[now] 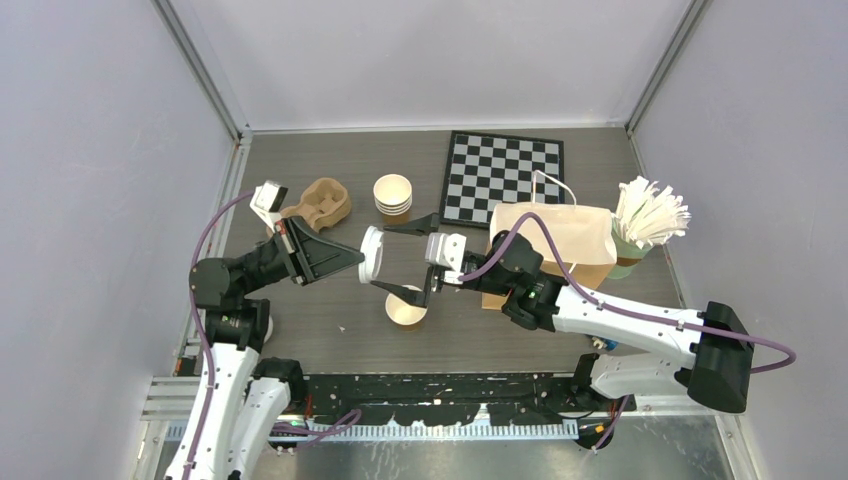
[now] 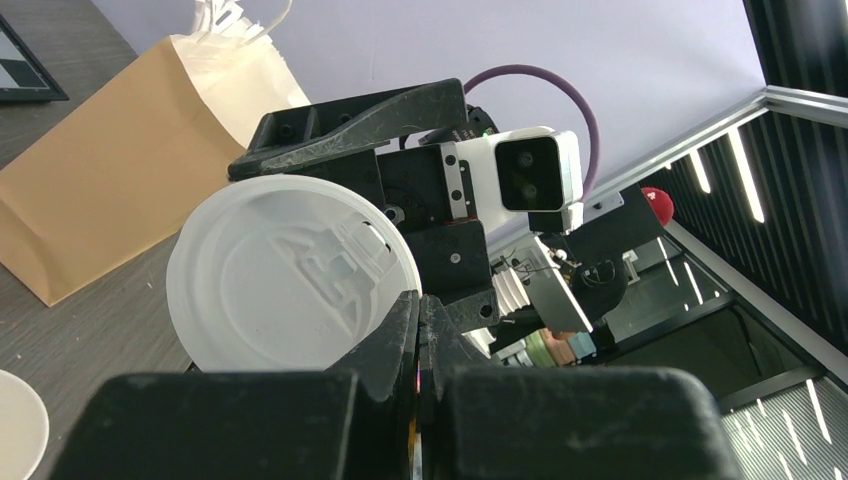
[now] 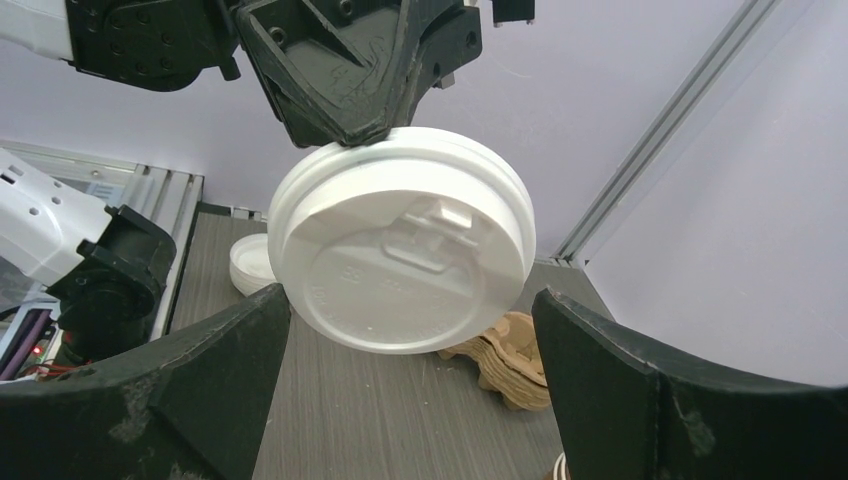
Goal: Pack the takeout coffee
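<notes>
Left gripper (image 1: 362, 262) has its fingers pressed together on the rim of the lid (image 1: 372, 250), and the lid is up in the air, on edge, over the middle of the table (image 1: 320, 335). From the left wrist the pinch is plain: two black fingertips meet on the lid's lower edge.

Right gripper (image 1: 385, 258) faces it from the right, spread as wide as it goes. One finger is on the far side of the lid and one on the near side, so the lid hangs in the gap. In the right wrist view the right-hand finger is clear of the rim; the left-hand one is too close to call.

The cup (image 1: 406, 308) stands upright on the table, uncapped, mouth open, just under the right gripper's near finger. So the coffee is in two parts: cup down, lid aloft.

The bag (image 1: 560, 240) sits to the right, partly behind the right arm. The chessboard (image 1: 503, 178) lies far of it. A stack of cups (image 1: 393, 195) is far of centre, and a pulp carrier (image 1: 320, 203) is to its left.
</notes>
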`<act>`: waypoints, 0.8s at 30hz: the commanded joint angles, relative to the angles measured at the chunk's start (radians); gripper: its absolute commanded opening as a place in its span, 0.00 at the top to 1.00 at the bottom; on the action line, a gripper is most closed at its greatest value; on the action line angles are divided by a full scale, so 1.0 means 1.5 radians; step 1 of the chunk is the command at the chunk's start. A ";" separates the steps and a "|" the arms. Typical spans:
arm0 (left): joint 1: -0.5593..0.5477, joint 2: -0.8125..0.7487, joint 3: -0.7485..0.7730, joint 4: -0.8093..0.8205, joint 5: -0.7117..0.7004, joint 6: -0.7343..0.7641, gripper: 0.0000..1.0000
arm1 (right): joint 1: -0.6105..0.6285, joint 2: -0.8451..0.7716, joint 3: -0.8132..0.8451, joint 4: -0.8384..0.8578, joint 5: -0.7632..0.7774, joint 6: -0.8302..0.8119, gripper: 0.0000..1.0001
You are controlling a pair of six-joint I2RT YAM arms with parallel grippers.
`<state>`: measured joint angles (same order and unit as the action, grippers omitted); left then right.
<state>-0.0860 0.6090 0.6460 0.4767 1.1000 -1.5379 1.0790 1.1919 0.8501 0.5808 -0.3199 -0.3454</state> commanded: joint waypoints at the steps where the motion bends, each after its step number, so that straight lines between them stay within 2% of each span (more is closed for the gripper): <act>1: -0.004 -0.001 -0.006 0.025 0.003 0.006 1.00 | 0.005 -0.008 0.006 0.060 -0.008 0.000 0.05; 8: -0.005 -0.002 -0.005 0.025 0.001 0.006 1.00 | 0.005 0.000 0.010 0.071 -0.008 0.005 0.05; 15: -0.005 -0.002 -0.009 0.025 -0.002 0.003 1.00 | 0.005 0.002 0.009 0.072 -0.009 0.009 0.11; 22: -0.005 0.000 -0.009 0.006 -0.009 0.009 1.00 | 0.006 -0.009 -0.006 0.064 -0.006 0.010 0.13; 23: -0.005 0.001 -0.008 0.000 -0.011 0.013 0.97 | 0.005 -0.011 -0.009 0.060 -0.004 0.010 0.13; 24: -0.005 0.000 -0.004 -0.013 -0.015 0.025 0.89 | 0.005 -0.014 -0.013 0.056 0.000 0.012 0.13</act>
<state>-0.0906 0.6098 0.6319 0.4717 1.0920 -1.5364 1.0809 1.1919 0.8402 0.6128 -0.3302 -0.3378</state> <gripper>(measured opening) 0.019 0.872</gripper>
